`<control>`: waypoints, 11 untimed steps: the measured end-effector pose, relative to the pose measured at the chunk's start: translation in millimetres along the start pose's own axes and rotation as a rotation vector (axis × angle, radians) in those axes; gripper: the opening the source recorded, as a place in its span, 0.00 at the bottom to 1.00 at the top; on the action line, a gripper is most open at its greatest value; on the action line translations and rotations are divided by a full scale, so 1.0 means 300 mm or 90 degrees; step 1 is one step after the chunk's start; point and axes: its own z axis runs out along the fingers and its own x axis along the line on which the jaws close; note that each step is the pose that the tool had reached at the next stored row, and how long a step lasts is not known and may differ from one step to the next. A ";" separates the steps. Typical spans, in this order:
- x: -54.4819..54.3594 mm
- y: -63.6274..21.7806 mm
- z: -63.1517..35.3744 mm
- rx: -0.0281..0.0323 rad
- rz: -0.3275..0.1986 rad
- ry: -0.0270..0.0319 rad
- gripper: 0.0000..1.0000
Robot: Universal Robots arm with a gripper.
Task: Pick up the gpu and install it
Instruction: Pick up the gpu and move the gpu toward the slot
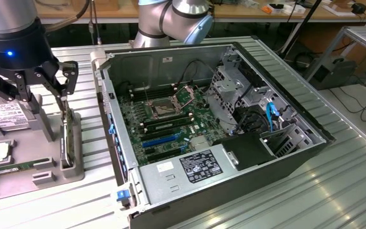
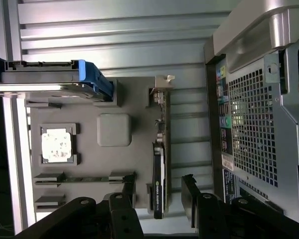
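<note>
Over the gray tray [image 1: 43,125], gripper [image 1: 45,98]: hovered with fingers spread wide, holding nothing
gpu [image 2: 159,169]: stood on edge in tray slot, just beneath fingers
computer case [image 1: 234,47]: open, beside tray

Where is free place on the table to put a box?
Free: the ribbed table on the exterior view's right of the computer case, and the narrow strip between it and the grey tray. Crowded: the tray, under the gripper.
</note>
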 end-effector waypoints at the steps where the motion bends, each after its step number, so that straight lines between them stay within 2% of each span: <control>1: 0.000 -0.001 0.008 0.0001 0.000 0.0001 0.50; 11: 0.002 -0.004 0.078 0.0001 0.000 0.0001 0.50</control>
